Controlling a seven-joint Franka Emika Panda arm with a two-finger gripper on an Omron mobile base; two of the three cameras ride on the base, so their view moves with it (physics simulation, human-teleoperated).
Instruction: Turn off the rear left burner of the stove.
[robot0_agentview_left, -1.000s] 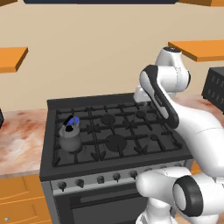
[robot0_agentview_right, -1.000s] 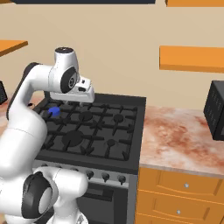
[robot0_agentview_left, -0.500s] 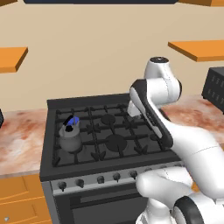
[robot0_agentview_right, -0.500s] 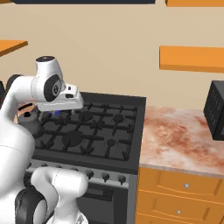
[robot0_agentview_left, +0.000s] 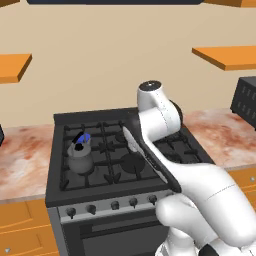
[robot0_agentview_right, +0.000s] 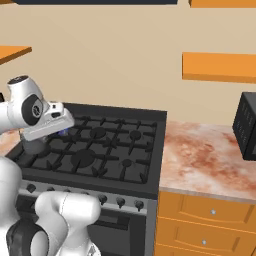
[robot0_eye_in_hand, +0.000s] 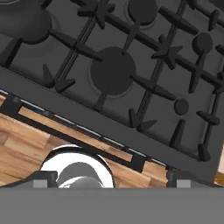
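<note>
Now the hand (robot0_eye_in_hand: 107, 177) gapes wide (gripping nothing), poised above the stove (robot0_eye_in_hand: 131, 127).

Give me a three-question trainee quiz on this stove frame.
1. True or false: a kettle stands on the stove grates.
2. In the hand view, the fingers are: A) wide apart, gripping nothing; B) shut on a knob; C) shut on the kettle.
3. Fill in: in the base views, the dark box sits on the counter to the stove's ____ side.
Key: 1 true; 2 A; 3 right.
</note>
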